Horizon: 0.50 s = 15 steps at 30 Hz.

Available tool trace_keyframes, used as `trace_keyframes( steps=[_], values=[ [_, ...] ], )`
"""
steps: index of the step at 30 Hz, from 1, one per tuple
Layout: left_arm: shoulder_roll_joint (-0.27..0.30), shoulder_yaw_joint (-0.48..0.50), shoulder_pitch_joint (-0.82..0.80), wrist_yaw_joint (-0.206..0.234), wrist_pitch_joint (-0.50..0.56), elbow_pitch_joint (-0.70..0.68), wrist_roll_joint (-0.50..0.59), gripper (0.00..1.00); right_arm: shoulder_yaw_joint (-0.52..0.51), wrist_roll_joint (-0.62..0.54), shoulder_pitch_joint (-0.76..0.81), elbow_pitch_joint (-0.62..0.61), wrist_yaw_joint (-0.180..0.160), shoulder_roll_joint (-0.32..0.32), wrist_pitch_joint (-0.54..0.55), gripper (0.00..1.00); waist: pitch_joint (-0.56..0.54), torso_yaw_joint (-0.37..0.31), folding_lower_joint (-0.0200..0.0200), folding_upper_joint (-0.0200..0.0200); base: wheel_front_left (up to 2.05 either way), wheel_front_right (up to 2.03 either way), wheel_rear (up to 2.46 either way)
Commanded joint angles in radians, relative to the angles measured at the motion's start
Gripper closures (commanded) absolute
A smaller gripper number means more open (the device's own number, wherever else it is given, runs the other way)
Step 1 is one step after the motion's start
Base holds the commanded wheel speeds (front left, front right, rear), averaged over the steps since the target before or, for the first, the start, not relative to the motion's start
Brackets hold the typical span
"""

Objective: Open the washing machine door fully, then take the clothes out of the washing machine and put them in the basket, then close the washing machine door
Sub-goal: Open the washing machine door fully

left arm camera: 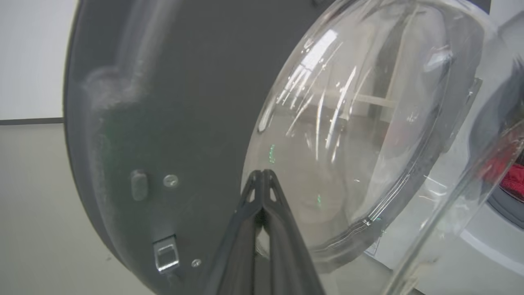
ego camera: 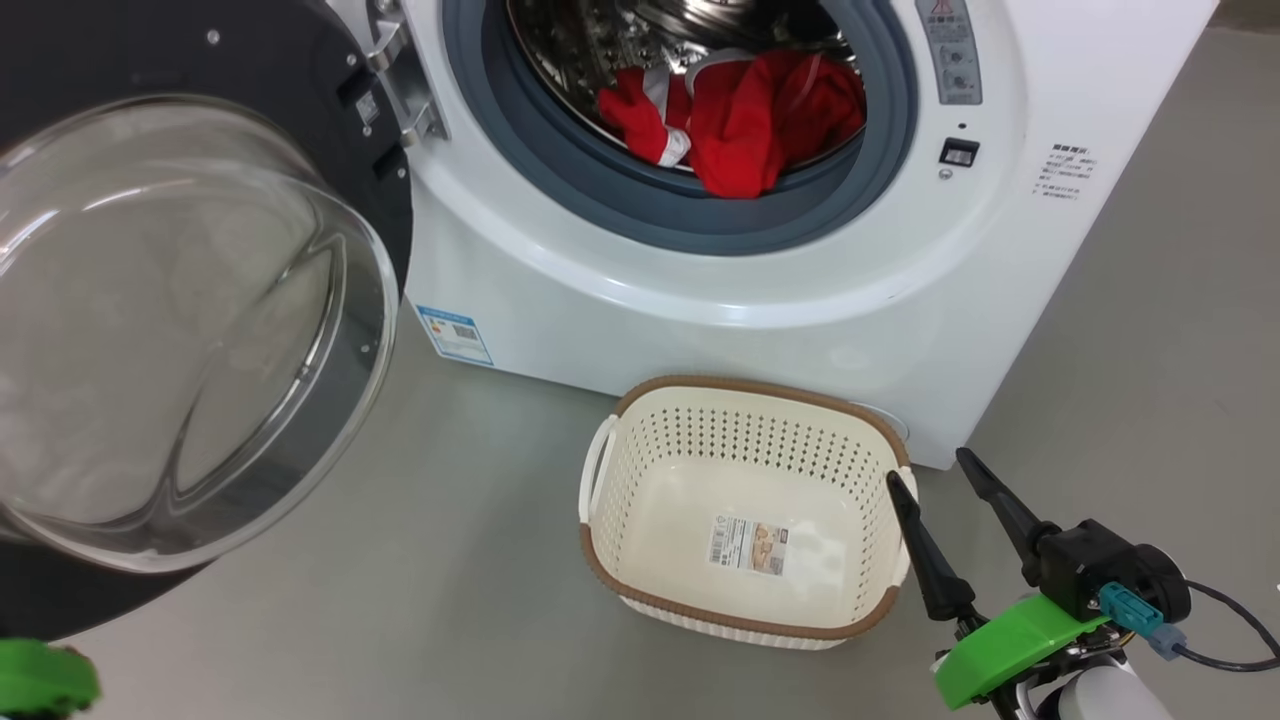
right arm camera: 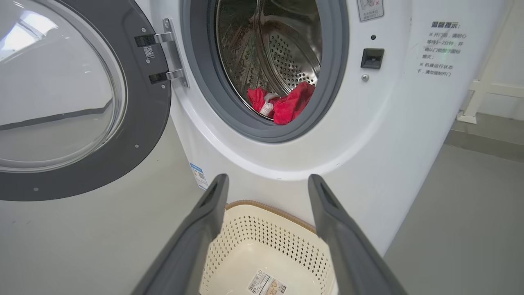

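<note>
The washing machine (ego camera: 700, 320) stands with its door (ego camera: 250, 60) swung out to the left, the clear glass bowl facing me. Red clothes (ego camera: 740, 120) with white trim lie at the front of the steel drum, also seen as clothes (right arm camera: 282, 106) in the right wrist view. The cream basket (ego camera: 760, 388) sits on the floor before the machine with just a paper label inside. My right gripper (ego camera: 930, 468) hangs open beside the basket's right rim. My left gripper (left arm camera: 262, 174) is shut on nothing, tips close to the door's (left arm camera: 163, 102) inner face at the glass edge; contact is unclear.
Grey floor (ego camera: 450, 560) spreads around the basket and under the door. A blue label (ego camera: 455, 335) marks the machine's lower left front. A pale frame (right arm camera: 487, 98) stands by the wall right of the machine. A black cable (ego camera: 1230, 640) trails from my right wrist.
</note>
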Motion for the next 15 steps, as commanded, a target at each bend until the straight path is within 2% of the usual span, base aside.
trace_keyframes(
  steps=[1, 10, 12, 15],
  values=[
    [0.028, 0.009, 0.023, -0.005, -0.005, -0.05, -0.011, 1.0, 0.011, 0.0, -0.005, -0.028, 0.006, 0.003, -0.006, 0.0, -0.01, -0.006, 0.0, -0.0001, 0.0, 0.0, 0.0],
    [-0.027, -0.101, 0.135, -0.005, -0.005, -0.207, -0.048, 1.0, -0.021, 0.005, 0.017, -0.038, 0.006, 0.01, -0.006, 0.0, -0.036, -0.041, 0.0, -0.0001, 0.0, 0.0, 0.0],
    [-0.038, -0.132, 0.167, -0.005, -0.005, -0.253, -0.059, 0.93, -0.027, 0.003, 0.019, -0.04, 0.006, 0.011, -0.006, 0.0, -0.039, -0.056, 0.0, -0.0001, 0.0, 0.0, 0.0],
    [-0.049, -0.177, 0.213, -0.005, -0.005, -0.308, -0.079, 0.75, -0.04, 0.004, 0.024, -0.044, 0.006, 0.013, -0.006, 0.0, -0.046, -0.084, 0.0, -0.0001, 0.0, 0.0, 0.0]
  ],
)
